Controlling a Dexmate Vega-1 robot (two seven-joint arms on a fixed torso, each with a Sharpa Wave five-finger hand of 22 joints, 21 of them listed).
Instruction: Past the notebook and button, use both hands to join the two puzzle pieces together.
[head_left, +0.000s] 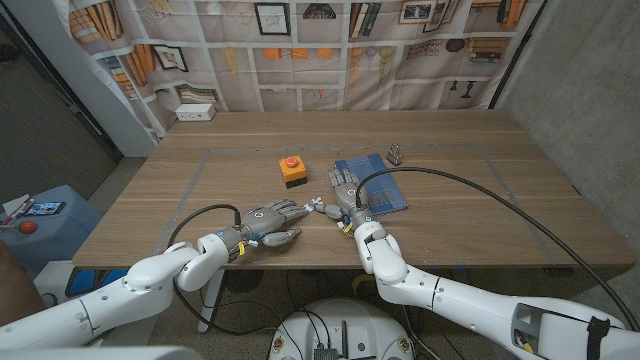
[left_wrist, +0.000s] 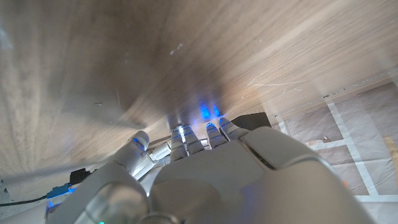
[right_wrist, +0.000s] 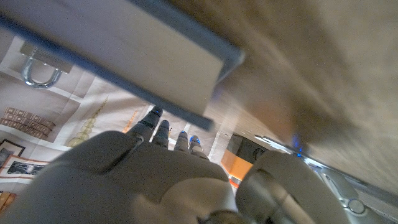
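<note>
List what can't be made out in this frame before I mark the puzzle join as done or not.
- Puzzle pieces: head view, too small between the left hand and right hand to tell if joined or held.
- Notebook: right wrist view, blurred, cut off by the edge.
- Padlock: head view, too small to tell locked or not.

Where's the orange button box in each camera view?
Head view: button box at table centre, left of the notebook.
Left wrist view: can't make it out.
Right wrist view: orange box beyond the right hand.
Shared landmark: the notebook beside it.
</note>
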